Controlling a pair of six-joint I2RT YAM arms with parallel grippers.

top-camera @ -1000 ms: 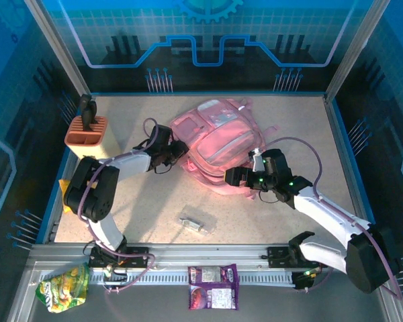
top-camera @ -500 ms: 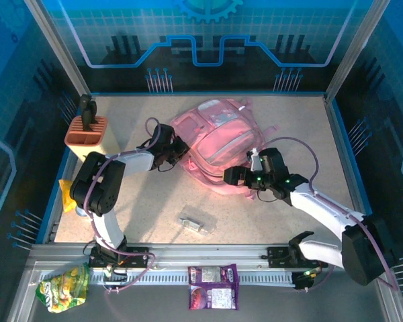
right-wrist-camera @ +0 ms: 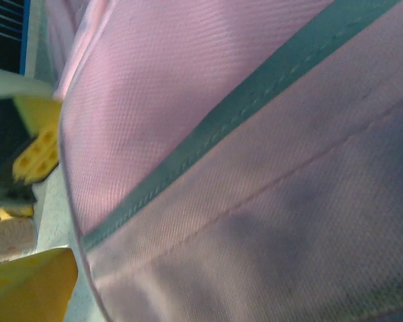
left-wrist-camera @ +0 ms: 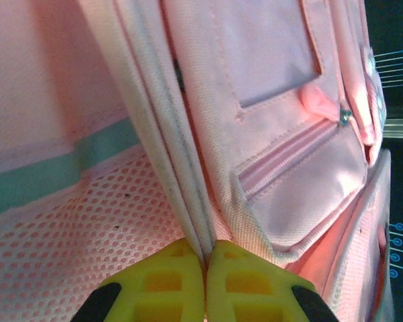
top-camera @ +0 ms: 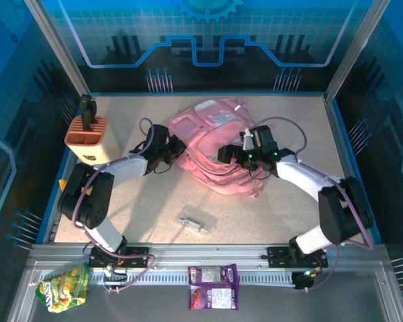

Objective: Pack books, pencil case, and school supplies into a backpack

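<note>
The pink backpack (top-camera: 218, 137) lies at the back middle of the table. My left gripper (top-camera: 177, 149) is at its left edge. In the left wrist view the yellow fingertips (left-wrist-camera: 178, 268) are shut on a pale piped seam of the backpack (left-wrist-camera: 269, 100), beside pink mesh. My right gripper (top-camera: 230, 154) rests open on top of the backpack, and one yellow finger (right-wrist-camera: 27, 288) shows beside pink fabric (right-wrist-camera: 255, 168) with a teal stripe. The school supplies, a small clear silvery item (top-camera: 197, 224), lie on the table in front. The books and pencil case are out of view.
A beige, orange-topped block (top-camera: 87, 137) stands at the back left, close to the left arm. A yellow snack bag (top-camera: 64, 287) and purple packets (top-camera: 213, 287) lie on the front rail. Open tabletop (top-camera: 269, 215) lies in front of the backpack.
My left gripper has shut on the backpack's left seam. The right arm has swung back and left, up onto the backpack, and the fabric there has bunched up.
</note>
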